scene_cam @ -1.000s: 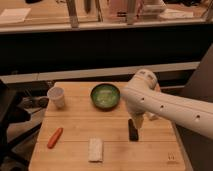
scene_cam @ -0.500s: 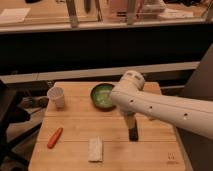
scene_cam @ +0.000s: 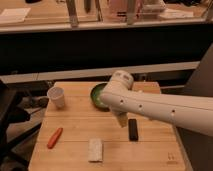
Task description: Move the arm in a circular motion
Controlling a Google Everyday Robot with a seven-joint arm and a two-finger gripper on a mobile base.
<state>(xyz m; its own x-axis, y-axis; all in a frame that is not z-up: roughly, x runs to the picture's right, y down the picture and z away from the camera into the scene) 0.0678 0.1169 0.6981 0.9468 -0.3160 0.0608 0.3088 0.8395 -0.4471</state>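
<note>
The arm is large, glossy and white, with small dark dots. It reaches in from the right edge over the wooden table. Its rounded elbow stands at the table's middle back and covers the right part of a green bowl. A tapering pale tip hangs down from the elbow, and the gripper at its end is well above the table, close to the left of a small black block.
A white cup stands at the back left. An orange stick-shaped object lies at the front left. A white rectangular packet lies at the front middle. A dark counter runs behind the table, and a dark chair is at the left.
The arm's elbow has swung left across the table and now overlaps the green bowl. The objects on the table have not moved.
</note>
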